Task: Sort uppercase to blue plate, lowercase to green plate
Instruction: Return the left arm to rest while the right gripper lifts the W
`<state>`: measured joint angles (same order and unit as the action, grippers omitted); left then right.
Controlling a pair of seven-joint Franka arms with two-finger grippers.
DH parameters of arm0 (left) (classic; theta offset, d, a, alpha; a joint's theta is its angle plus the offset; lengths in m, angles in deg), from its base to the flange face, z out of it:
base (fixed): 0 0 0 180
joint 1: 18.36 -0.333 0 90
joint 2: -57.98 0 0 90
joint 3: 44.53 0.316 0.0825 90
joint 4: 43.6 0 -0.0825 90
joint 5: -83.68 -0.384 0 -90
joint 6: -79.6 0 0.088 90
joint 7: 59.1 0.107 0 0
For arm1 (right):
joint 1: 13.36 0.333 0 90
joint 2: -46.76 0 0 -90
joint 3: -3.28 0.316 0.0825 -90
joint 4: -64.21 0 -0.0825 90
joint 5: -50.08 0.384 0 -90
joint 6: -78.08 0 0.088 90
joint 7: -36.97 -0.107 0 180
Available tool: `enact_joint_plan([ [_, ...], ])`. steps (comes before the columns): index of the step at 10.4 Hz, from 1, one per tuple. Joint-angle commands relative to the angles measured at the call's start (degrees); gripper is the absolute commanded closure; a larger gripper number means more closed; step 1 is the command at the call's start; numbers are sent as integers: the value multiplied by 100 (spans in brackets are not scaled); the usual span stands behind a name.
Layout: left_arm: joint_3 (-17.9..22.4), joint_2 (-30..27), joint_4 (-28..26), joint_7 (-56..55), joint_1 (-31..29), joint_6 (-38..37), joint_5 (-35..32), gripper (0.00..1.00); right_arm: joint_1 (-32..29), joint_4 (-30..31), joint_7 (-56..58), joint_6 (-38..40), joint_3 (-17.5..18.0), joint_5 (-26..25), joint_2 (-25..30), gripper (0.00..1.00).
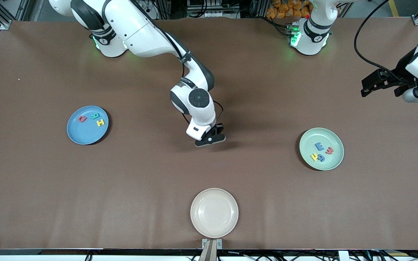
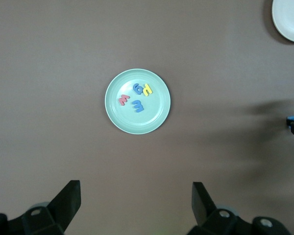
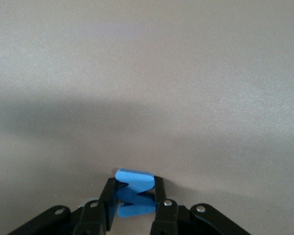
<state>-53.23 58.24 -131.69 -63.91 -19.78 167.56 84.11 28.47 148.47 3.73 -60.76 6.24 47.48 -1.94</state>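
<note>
My right gripper [image 1: 210, 140] is low over the middle of the table, shut on the blue W [image 3: 134, 177], which lies flat between its fingers. The blue plate [image 1: 79, 134] lies toward the right arm's end and holds the red Q [image 1: 82, 118], the teal R [image 1: 94, 116] and the yellow H [image 1: 101, 122]. The green plate [image 1: 330, 161] lies toward the left arm's end and holds the blue E-like letter [image 1: 319, 146], the red w [image 1: 329, 150], the yellow h [image 1: 314, 156] and the blue g [image 1: 321, 158]. My left gripper [image 1: 367, 88] waits open and empty, high over the table's end; the green plate also shows in its wrist view [image 2: 157, 117].
A cream-white plate [image 1: 214, 212] with nothing in it lies near the table's front edge at the middle; it also shows in the left wrist view [image 2: 289, 19].
</note>
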Motion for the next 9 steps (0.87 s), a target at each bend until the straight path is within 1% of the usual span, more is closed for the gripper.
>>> enact_joint_plan([
  [1,62,-61,82,348,90,-157,89,0,-26,-129,-95,-4,73,-56,-114,77],
  [3,35,-35,187,340,72,-148,-16,0,-105,-129,36,58,55,-82,-17,79],
  [6,44,0,257,287,37,-96,-8,0,-367,-129,685,654,20,-82,185,79],
  [7,61,0,292,331,19,-95,-8,0,-421,-129,931,882,-24,-91,255,79],
  [8,70,9,293,366,19,-95,-8,0,-474,-94,1255,1058,-198,-65,308,79],
  [9,79,18,301,366,19,-69,-8,0,-570,-68,1615,1260,-252,-38,387,79],
])
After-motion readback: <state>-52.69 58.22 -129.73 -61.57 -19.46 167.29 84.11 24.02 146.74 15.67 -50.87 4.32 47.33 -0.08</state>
